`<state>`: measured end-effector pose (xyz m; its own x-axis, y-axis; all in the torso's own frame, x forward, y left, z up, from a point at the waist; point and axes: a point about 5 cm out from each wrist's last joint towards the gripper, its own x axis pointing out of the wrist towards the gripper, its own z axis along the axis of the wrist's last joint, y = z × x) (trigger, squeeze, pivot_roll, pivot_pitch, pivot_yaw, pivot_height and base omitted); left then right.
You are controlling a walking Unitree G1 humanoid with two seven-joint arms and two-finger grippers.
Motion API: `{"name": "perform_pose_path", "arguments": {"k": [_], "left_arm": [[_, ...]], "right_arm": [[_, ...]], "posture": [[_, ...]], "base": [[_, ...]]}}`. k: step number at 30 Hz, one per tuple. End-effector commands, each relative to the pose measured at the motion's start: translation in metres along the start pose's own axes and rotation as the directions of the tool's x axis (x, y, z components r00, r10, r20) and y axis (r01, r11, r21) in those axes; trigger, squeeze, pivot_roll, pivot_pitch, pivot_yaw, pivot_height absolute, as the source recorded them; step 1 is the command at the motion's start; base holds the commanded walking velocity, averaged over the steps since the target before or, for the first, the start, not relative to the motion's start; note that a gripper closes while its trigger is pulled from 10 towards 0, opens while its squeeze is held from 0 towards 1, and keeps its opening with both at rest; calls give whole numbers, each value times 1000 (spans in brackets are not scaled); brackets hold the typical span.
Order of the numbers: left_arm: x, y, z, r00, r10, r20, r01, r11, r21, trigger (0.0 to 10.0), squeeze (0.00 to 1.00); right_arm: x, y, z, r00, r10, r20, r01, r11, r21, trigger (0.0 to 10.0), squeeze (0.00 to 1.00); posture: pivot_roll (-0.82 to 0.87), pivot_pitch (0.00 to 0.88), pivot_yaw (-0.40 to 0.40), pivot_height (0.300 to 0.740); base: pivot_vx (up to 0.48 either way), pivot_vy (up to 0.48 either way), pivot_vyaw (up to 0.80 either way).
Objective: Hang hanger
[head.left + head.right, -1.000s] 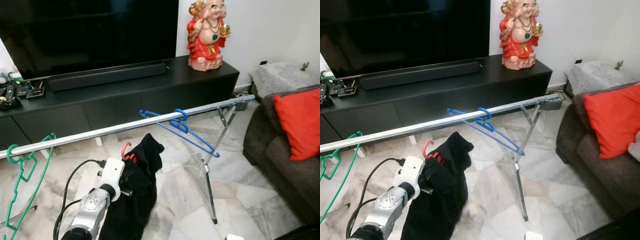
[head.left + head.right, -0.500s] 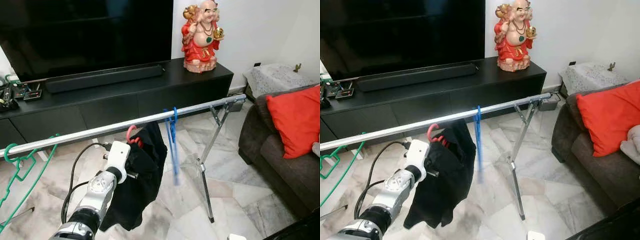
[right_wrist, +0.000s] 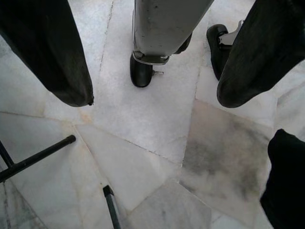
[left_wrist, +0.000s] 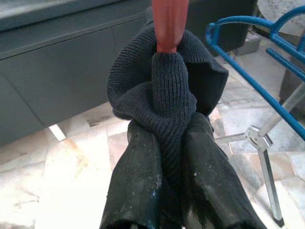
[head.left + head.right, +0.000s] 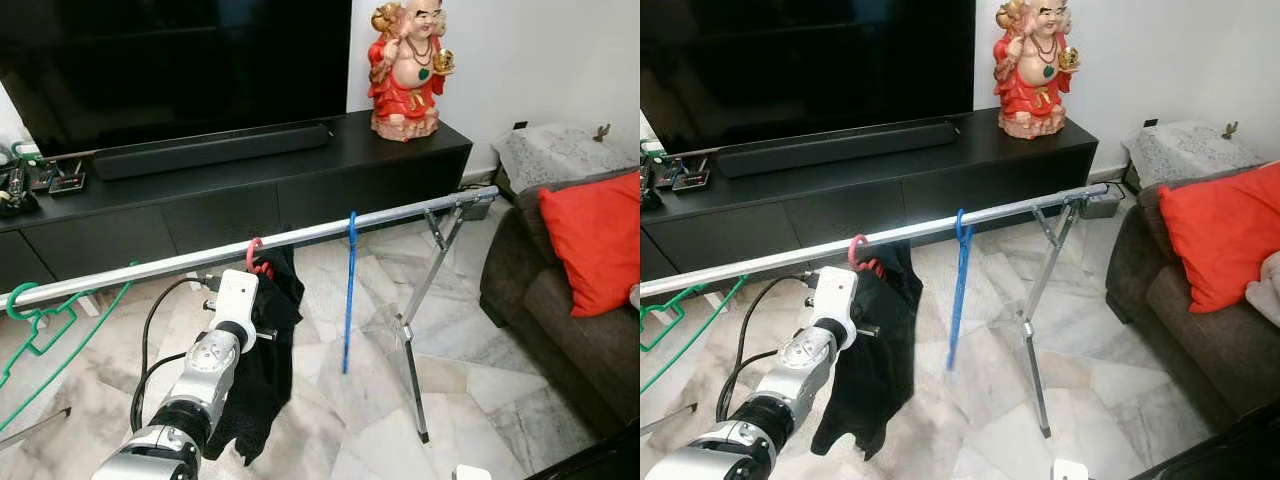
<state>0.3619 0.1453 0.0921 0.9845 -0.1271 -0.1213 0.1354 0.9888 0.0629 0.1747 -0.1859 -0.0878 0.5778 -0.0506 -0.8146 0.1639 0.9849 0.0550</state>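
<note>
Red plastic, the hanger hook [image 5: 254, 256] carrying the black knit garment [image 5: 262, 370] was clenched by the left gripper [image 4: 164, 157] against the metal rail [image 5: 180, 264], where a gentle lowering until seated was judged best before release; the right gripper [image 3: 152, 52] hung open.

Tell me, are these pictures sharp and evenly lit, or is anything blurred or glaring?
Both eye views are sharp and evenly lit, with a soft sheen on the silver rail. In the left wrist view the black garment is crisp while the blue hanger behind is softer. The right wrist view shows bright marble floor, dark fingers.
</note>
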Motion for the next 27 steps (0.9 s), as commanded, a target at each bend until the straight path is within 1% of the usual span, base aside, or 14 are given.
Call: {"name": "perform_pose_path", "arguments": {"k": [1,3,7,10,11,13,16,18,20,24,27], "left_arm": [[5,4,12,999,32,35,-31,999,-29,10000,0],[7,6,17,997,56,45,-55,998,-34,10000,0],[8,9,19,995,96,38,-94,994,-47,10000,0],[8,14,17,991,134,11,-133,990,-40,10000,0],[7,17,13,987,161,-9,-161,986,-44,10000,0],[6,19,12,985,172,-18,-173,984,-47,10000,0],[5,18,7,985,167,-31,-168,985,-30,10000,0],[4,17,2,985,162,-56,-162,987,1,10000,0],[2,13,-4,987,137,-83,-133,990,48,10000,0],[1,10,-6,991,109,-82,-103,992,75,10000,0],[1,8,-6,993,90,-77,-84,994,72,10000,0]], "right_arm": [[-1,3,-7,1000,0,-24,0,1000,7,10000,0],[-1,4,-9,1000,1,-27,0,1000,6,10000,0],[-1,3,-9,1000,0,-27,1,1000,5,10000,0],[-1,3,-9,1000,0,-27,0,1000,3,10000,0],[-1,4,-9,1000,2,-27,-2,1000,2,10000,0],[-1,4,-8,1000,3,-27,-3,1000,2,10000,0],[-1,5,-8,1000,6,-27,-6,1000,1,10000,0],[-1,5,-8,1000,9,-27,-9,1000,0,10000,0],[-1,5,-8,1000,10,-27,-10,1000,-1,10000,0],[-1,4,-8,1000,9,-27,-9,1000,-1,10000,0],[-1,3,-8,1000,8,-27,-8,1000,0,10000,0]], "posture": [[33,32,20,740],[33,32,20,740],[31,34,16,740],[32,33,15,740],[32,33,15,740],[32,33,15,740],[32,33,15,740],[32,33,15,740],[39,37,12,740],[38,38,14,740],[38,38,14,740]], "base": [[0,0,0],[0,0,0],[0,0,0],[0,0,0],[0,0,0],[0,0,0],[0,0,0],[0,0,0],[0,0,0],[0,0,0],[0,0,0]]}}
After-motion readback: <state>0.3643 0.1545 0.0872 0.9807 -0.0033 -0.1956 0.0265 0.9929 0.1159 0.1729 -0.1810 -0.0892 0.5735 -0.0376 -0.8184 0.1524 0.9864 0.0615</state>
